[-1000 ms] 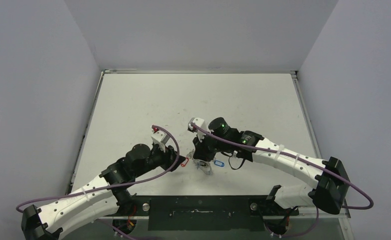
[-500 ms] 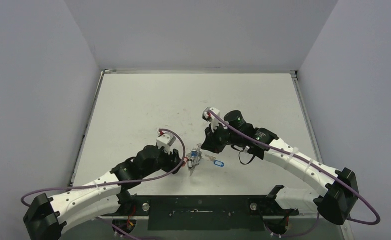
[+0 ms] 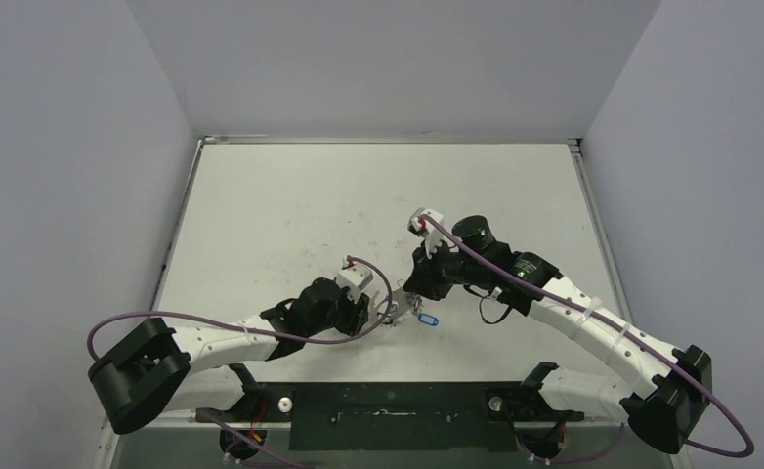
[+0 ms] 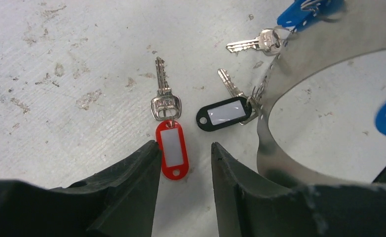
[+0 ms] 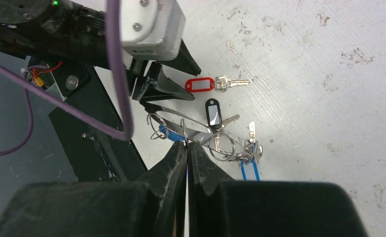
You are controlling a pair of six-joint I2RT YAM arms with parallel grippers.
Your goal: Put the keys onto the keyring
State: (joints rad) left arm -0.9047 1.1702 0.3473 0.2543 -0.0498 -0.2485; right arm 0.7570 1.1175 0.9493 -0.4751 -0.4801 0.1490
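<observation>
In the last second my left arm has stretched forward and low across the tabletop (image 4: 57,59). My right arm has drawn back a little to the right, uncovering the cluster of keys between us. My left end effector (image 4: 185,147) is now spread open and grips nothing, with one finger on each side of the red-tagged key (image 4: 166,108). That key lies flat on the tabletop, apart from the ring. My right end effector (image 5: 187,144) is clenched on the keyring (image 5: 196,129), a silvery band just to the right of the red-tagged key. A black-tagged key (image 4: 223,112) and a blue-tagged key (image 4: 260,40) look already hooked to the band by their small rings. I judge the red one to be the last loose key, and my left side is lined up to pinch it. In my left wrist view its long axis runs nearly straight away from me, along the gap between my fingers. The plastic tag is nearest me and the blade tip points away, leaning slightly left. Closing now would catch the tag, not the metal.
</observation>
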